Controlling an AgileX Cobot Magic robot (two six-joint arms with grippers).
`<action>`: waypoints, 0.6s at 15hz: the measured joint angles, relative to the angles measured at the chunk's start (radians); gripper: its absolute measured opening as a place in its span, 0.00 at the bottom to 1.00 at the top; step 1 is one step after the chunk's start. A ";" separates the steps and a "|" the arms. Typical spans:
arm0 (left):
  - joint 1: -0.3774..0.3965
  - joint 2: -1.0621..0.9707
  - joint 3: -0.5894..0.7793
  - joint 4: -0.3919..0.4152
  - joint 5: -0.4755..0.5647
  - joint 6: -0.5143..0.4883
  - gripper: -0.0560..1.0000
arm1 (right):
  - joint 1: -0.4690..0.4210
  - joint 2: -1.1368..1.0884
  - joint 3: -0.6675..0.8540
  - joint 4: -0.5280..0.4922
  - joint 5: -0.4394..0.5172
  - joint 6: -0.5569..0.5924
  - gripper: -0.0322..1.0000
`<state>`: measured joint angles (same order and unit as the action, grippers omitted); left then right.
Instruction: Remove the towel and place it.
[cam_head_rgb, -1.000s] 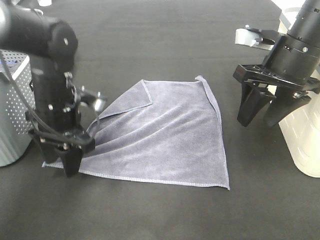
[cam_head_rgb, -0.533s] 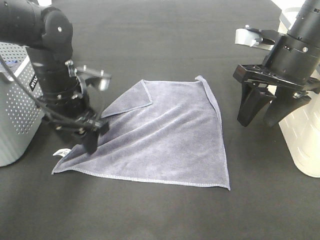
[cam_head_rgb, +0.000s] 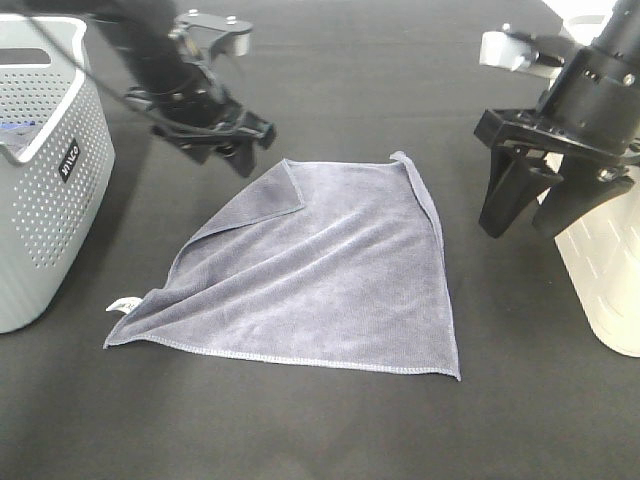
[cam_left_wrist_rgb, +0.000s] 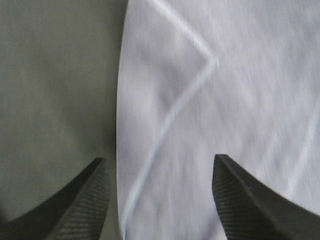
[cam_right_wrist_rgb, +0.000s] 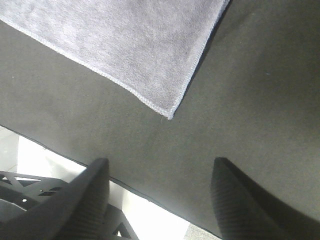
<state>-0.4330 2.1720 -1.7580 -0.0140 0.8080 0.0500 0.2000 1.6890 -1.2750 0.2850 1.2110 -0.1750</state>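
Note:
The grey-lavender towel (cam_head_rgb: 320, 270) lies spread flat on the black table, its far-left corner folded over and a small white tag (cam_head_rgb: 122, 304) at its near-left corner. My left gripper (cam_head_rgb: 240, 150) hangs open and empty just above that folded corner; the left wrist view shows the towel (cam_left_wrist_rgb: 220, 100) and its fold between the dark fingers (cam_left_wrist_rgb: 75, 200). My right gripper (cam_head_rgb: 530, 205) stands open and empty to the right of the towel, clear of it. In the right wrist view, one corner of the towel (cam_right_wrist_rgb: 125, 45) lies beyond that gripper (cam_right_wrist_rgb: 160, 200).
A grey perforated basket (cam_head_rgb: 40, 170) stands at the left edge of the table. A white ribbed container (cam_head_rgb: 610, 270) stands at the right, close behind my right gripper. Black table surface (cam_head_rgb: 320, 430) surrounds the towel.
My left arm has lifted off the towel's near-left corner and swung to the far side, over the folded corner. The towel stays flat, its tag now uncovered. The right arm has barely shifted.

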 joint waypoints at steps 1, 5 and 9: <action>0.000 0.056 -0.071 0.001 0.000 -0.005 0.59 | 0.000 -0.010 0.000 0.000 0.000 0.000 0.60; -0.034 0.270 -0.347 0.004 0.035 -0.010 0.59 | 0.000 -0.029 0.000 0.000 0.000 0.000 0.60; -0.067 0.396 -0.475 0.006 0.092 -0.043 0.59 | 0.000 -0.029 0.000 0.000 0.000 0.008 0.60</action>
<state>-0.5000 2.5680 -2.2330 -0.0080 0.9000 0.0070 0.2000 1.6600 -1.2750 0.2850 1.2110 -0.1670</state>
